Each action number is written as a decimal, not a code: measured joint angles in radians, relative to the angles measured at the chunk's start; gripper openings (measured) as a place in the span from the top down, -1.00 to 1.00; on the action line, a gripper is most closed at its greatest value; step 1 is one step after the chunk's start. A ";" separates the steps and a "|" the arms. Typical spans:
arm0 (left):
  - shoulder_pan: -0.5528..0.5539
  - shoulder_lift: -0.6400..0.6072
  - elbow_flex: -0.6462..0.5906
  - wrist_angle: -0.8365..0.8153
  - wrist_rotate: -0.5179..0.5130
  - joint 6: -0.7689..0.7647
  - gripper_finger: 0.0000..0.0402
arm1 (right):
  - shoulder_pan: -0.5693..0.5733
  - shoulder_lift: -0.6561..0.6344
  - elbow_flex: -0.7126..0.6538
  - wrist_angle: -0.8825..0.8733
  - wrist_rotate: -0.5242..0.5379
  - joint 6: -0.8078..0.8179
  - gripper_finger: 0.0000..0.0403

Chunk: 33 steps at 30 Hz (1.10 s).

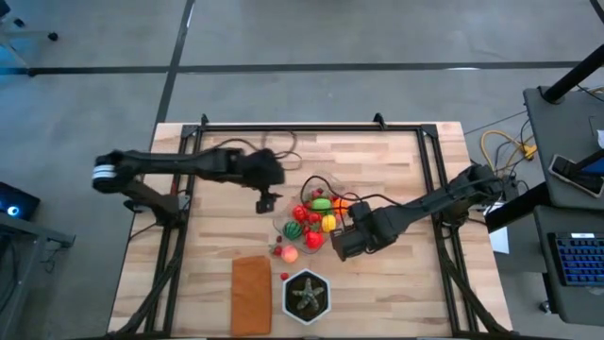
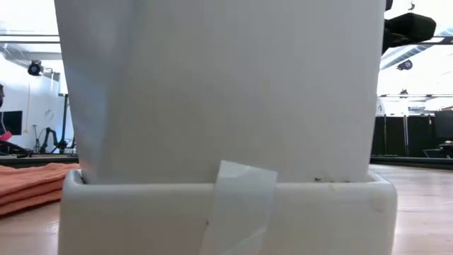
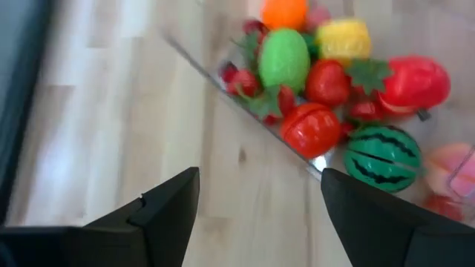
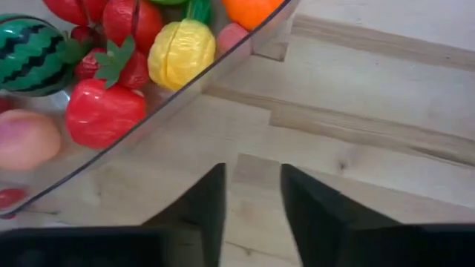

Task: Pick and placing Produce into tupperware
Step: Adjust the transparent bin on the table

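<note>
The clear tupperware (image 1: 311, 179) stands mid-table, holding several pieces of produce (image 1: 316, 219): a striped watermelon (image 3: 382, 154), a green fruit (image 3: 283, 58), a yellow one (image 4: 180, 53) and red ones (image 4: 104, 111). My left gripper (image 1: 267, 200) hovers open just left of the container, with only bare wood between its fingers (image 3: 260, 196). My right gripper (image 1: 342, 244) is at the container's near right corner. Its fingers (image 4: 252, 193) point down with a narrow gap and nothing between them.
A small red piece (image 1: 284, 276) lies on the table near the container's near left corner. An orange-brown rectangle (image 1: 250, 293) and a green plant in a white hexagonal pot (image 1: 307, 295) sit by the near edge. A white box (image 2: 226, 106) fills the low view.
</note>
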 joint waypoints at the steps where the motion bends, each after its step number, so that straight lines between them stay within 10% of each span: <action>1: 0.000 -0.042 -0.039 0.033 -0.012 -0.021 -0.33 | 0.000 -0.001 -0.004 0.006 0.000 -0.002 0.45; 8: 0.000 -0.303 -0.295 0.145 -0.031 -0.220 -0.33 | -0.012 -0.008 -0.112 0.254 0.002 -0.037 0.93; 21: -0.001 -0.555 -0.493 0.146 -0.058 -0.386 -0.33 | -0.032 -0.010 -0.339 0.656 0.059 0.120 0.96; 33: 0.000 -0.533 -0.534 0.146 -0.082 -0.338 -0.33 | -0.224 -0.009 -0.333 0.752 0.033 -0.094 0.96</action>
